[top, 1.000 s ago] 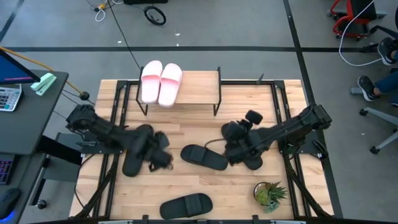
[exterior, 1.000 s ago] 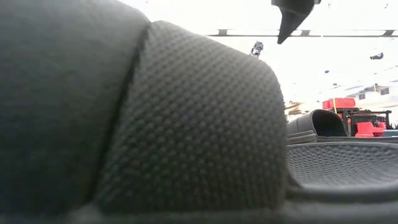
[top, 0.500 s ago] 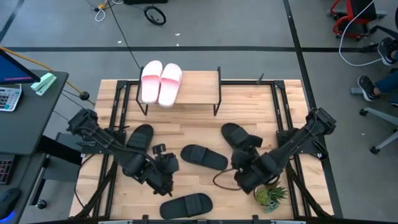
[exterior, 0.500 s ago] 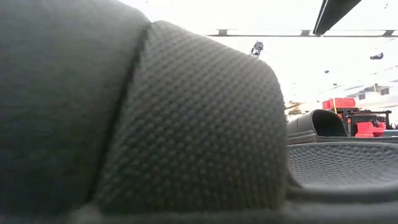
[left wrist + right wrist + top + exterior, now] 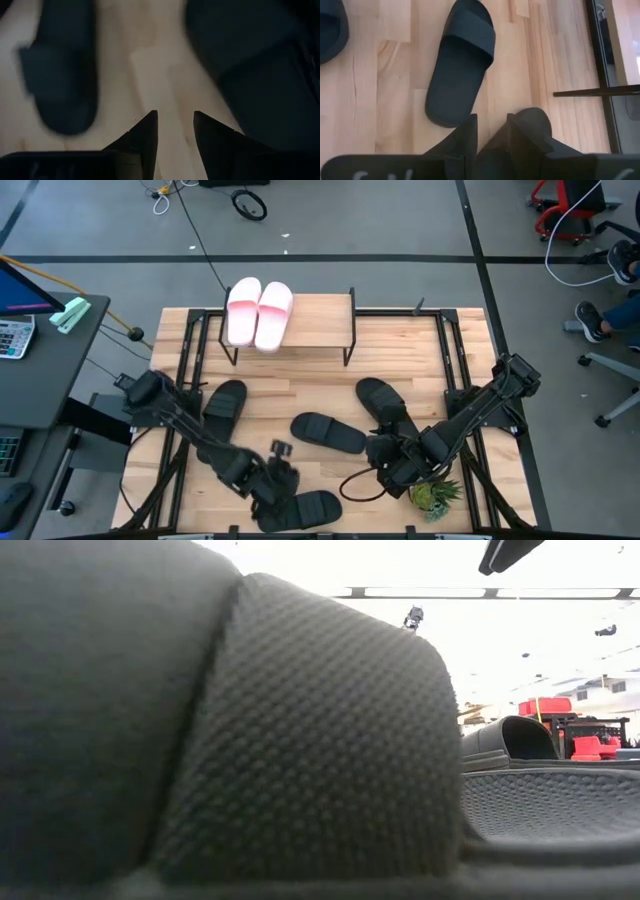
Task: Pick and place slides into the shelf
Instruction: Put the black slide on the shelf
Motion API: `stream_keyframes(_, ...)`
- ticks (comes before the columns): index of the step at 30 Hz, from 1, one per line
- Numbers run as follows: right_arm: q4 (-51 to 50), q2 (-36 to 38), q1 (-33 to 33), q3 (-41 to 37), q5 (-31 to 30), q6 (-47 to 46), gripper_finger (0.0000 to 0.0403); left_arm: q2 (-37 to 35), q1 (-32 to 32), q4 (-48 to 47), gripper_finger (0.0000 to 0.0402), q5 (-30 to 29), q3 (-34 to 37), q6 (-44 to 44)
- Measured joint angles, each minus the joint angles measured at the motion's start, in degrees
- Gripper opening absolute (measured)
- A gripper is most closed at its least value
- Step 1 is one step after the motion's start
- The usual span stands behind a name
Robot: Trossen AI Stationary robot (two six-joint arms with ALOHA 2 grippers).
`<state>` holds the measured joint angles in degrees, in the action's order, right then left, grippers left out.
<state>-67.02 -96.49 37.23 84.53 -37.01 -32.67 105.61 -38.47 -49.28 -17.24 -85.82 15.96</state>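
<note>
Two pale pink slides [image 5: 259, 313] lie side by side on the left end of the shelf [image 5: 320, 320]. Four black slides lie soles down on the table: a left one [image 5: 225, 402], a middle one [image 5: 328, 432], a right one [image 5: 385, 402] and a near one [image 5: 310, 510]. My left gripper [image 5: 283, 485] [image 5: 174, 120] is open over bare wood, between the near slide [image 5: 260, 75] and the middle slide [image 5: 60, 75]. My right gripper [image 5: 380, 468] [image 5: 491, 120] is open, well above the table, with the middle slide [image 5: 460, 65] ahead of it.
A small potted plant [image 5: 433, 493] stands close to my right gripper at the table's near right. The shelf's right part is bare plank. In the low view the near slide [image 5: 250, 740] fills most of the picture. Black frame bars [image 5: 190, 360] run along both table sides.
My left gripper has left the left black slide and swung toward the near edge and rightward, ending beside the near slide. My right gripper has drawn back from the right black slide toward the near edge, stopping by the plant.
</note>
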Motion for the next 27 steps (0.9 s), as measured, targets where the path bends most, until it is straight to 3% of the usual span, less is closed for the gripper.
stream_keyframes(4, 0.01, 0.00, -0.04, 0.02, 0.00, -0.03, 0.0109, 4.12, -1.82, 1.11, 0.0138, -0.03, 0.00, -9.29)
stream_keyframes(13, -0.01, 0.00, -0.04, 0.02, 0.02, 0.23, 0.0109, 8.57, -3.55, 10.05, 0.0168, -3.06, 0.00, -11.72)
stream_keyframes(19, 0.00, 0.00, -0.02, 0.02, 0.02, -0.56, 0.0109, 8.56, -3.78, 10.62, 0.0167, -3.13, 0.00, -13.68)
stream_keyframes(27, 0.04, 0.00, -0.03, 0.02, 0.02, -8.48, 0.0109, 8.56, -3.92, 12.35, 0.0165, -3.10, 0.00, -15.14)
